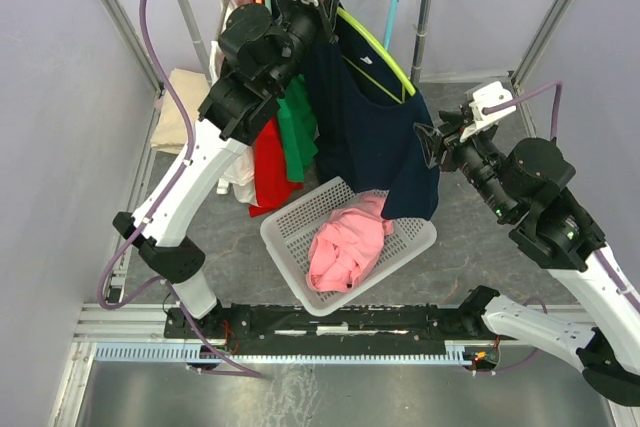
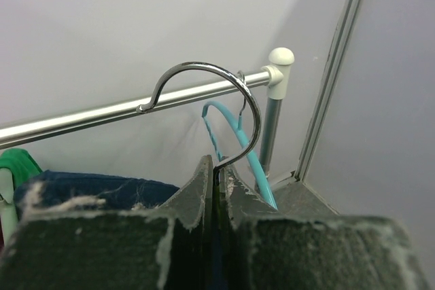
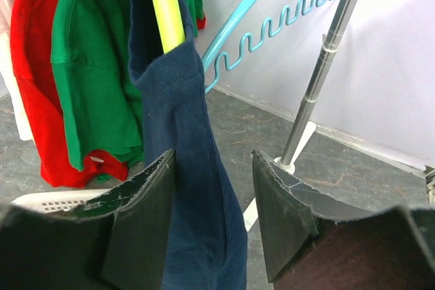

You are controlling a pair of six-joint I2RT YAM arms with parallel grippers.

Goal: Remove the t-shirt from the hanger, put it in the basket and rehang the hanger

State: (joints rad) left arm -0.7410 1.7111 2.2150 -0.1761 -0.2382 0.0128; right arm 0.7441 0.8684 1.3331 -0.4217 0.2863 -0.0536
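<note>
The navy-blue cotton t-shirt [image 1: 365,137] hangs on a tilted yellow-green plastic hanger [image 1: 378,50] just below the chrome clothes rail [image 2: 81,117]. The left end effector [image 2: 216,188] is clamped together on the hanger's curved steel hook [image 2: 238,89], close in front of the rail. Well below the rail, the right end effector [image 3: 214,162] stands apart, one pad on either side of a hanging fold of the shirt. Beneath the rail sits a white slotted plastic basket [image 1: 285,237] holding a pink garment [image 1: 345,242].
</note>
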